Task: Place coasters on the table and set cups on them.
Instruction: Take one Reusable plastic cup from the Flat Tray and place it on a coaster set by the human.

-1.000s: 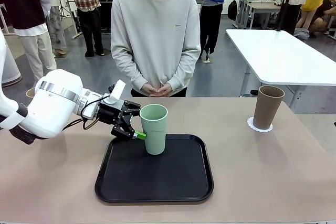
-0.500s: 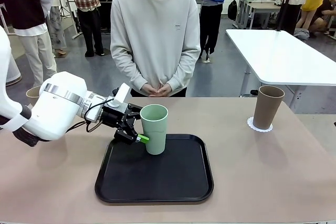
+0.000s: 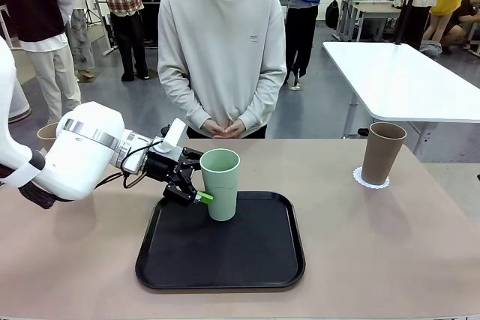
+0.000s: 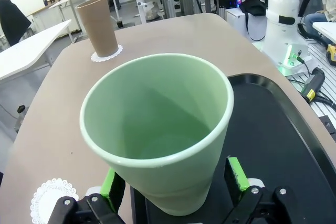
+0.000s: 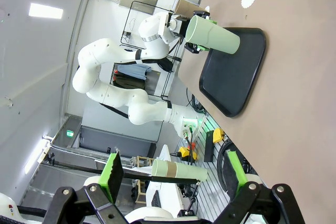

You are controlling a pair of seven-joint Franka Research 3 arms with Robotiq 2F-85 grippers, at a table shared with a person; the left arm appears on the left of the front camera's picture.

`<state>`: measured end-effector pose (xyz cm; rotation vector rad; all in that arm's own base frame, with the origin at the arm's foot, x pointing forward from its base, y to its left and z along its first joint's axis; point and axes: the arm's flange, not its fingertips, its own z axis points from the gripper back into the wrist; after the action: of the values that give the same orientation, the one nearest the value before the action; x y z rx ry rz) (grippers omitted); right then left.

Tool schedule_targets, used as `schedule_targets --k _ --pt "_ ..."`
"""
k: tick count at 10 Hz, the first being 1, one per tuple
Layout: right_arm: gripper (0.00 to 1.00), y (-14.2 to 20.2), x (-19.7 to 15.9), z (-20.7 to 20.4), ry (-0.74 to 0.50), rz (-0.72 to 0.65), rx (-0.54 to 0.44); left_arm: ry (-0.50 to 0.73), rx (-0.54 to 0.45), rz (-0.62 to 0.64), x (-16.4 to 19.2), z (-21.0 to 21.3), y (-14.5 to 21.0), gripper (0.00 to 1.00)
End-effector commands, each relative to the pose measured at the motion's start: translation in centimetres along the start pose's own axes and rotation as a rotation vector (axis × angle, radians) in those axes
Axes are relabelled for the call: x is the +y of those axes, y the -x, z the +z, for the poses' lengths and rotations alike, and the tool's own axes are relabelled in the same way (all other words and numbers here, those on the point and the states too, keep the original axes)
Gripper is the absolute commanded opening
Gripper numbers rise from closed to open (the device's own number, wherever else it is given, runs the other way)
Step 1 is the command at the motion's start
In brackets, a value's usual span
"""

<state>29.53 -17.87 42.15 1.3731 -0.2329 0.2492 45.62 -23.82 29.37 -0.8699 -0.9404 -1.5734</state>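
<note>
On tray [image 3: 285, 260]: L claw [image 3: 196, 180] round mint cup [image 3: 220, 183]

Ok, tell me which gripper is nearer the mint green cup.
Left. The left gripper has its fingers on either side of the mint green cup on the tray. The right gripper is open, well away from it.

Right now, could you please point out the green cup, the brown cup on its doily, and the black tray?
green cup [image 3: 222, 192], front view, middle of its side wall
brown cup [image 3: 381, 154], front view, middle of its side wall
black tray [image 3: 225, 260], front view, bare floor near its front
</note>
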Motion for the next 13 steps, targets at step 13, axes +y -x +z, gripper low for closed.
schedule_targets --k 13 --pt "1.0 0.2 -0.1 -0.1 -0.009 0.004 0.0 -0.032 -0.042 -0.079 1.3 -2.1 -1.3 1.0"
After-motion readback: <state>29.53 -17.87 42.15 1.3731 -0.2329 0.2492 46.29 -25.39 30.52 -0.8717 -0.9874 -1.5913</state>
